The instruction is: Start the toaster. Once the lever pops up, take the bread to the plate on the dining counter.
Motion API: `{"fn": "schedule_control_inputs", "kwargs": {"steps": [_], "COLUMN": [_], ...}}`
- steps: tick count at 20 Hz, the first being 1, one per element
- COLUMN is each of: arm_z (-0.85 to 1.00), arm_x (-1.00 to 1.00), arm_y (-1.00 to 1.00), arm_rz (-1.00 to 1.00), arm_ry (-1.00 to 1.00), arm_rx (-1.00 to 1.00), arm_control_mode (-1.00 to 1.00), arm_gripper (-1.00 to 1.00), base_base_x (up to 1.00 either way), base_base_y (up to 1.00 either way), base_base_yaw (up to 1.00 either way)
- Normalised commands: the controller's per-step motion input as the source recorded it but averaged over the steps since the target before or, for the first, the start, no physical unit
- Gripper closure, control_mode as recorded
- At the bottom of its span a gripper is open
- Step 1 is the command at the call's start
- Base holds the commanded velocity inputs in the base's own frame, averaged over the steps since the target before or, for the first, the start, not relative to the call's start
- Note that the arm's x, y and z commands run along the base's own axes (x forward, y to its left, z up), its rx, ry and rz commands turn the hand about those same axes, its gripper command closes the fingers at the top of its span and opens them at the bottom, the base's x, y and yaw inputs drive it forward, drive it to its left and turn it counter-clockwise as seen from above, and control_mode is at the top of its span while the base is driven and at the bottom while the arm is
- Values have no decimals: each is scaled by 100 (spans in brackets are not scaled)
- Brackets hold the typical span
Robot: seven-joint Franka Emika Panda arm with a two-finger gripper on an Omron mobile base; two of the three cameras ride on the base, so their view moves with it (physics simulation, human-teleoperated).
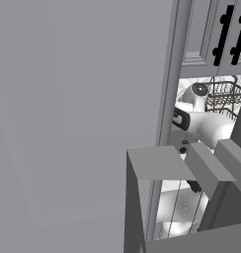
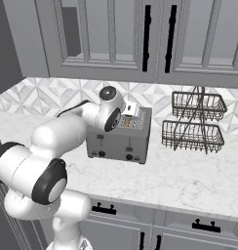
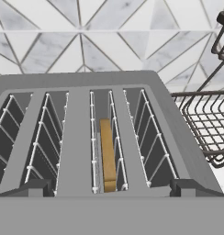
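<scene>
- Left base view: mostly blocked by a grey panel (image 1: pixel 78 113) and a grey boxy shape (image 1: pixel 157 163) in front; beyond them just slivers of white arm (image 1: pixel 211 128) and a wire rack (image 1: pixel 223 94) cut off at the right edge.
- Right base view, left: arm (image 2: pixel 57 146) rising from the lower left, reaching across to the toaster (image 2: pixel 122 139).
- Middle: toaster standing on the marble counter (image 2: pixel 189 180) under grey cabinets (image 2: pixel 155 39); wrist hanging over its top, hiding much of the slots; hand itself hard to make out behind the wrist.
- Right: two-tier wire rack (image 2: pixel 195 122) standing near the toaster, apart from it.
- Hand view, left: two empty slots (image 3: pixel 26 133), wire guides inside, the leftmost cut off by the frame edge.
- Middle: bread (image 3: pixel 107 153) standing on edge down in the slot second from the right, seen edge-on as a thin tan strip, its lower part sunk out of sight.
- Right: another empty slot (image 3: pixel 148 133), then rack wires (image 3: pixel 205 124) beside the toaster, cut off at the frame edge; tiled backsplash (image 3: pixel 109 36) behind.
- Bottom: two dark fingertips (image 3: pixel 29 188) spread wide apart at either side of the toaster's near edge, nothing between them; gripper (image 3: pixel 112 190) poised above the slots, not touching the bread.
- Lever, plate and dining counter impossible to locate here.
</scene>
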Motion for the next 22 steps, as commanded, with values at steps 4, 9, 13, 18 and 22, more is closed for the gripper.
{"fn": "schedule_control_inputs", "kwargs": {"steps": [4, 9, 13, 18, 22], "arm_z": [0, 0, 0, 0, 0], "arm_x": [0, 0, 0, 0, 0], "arm_y": [0, 0, 0, 0, 0], "arm_rz": [0, 0, 0, 0, 0], "arm_ry": [0, 0, 0, 0, 0], "arm_rx": [0, 0, 0, 0, 0], "arm_control_mode": [-100, -100, -100, -100, -100], "arm_gripper": [-100, -100, -100, -100, -100], "base_base_x": [0, 0, 0, 0, 0], "base_base_y": [0, 0, 0, 0, 0], "base_base_yaw": [0, 0, 0, 0, 0]}}
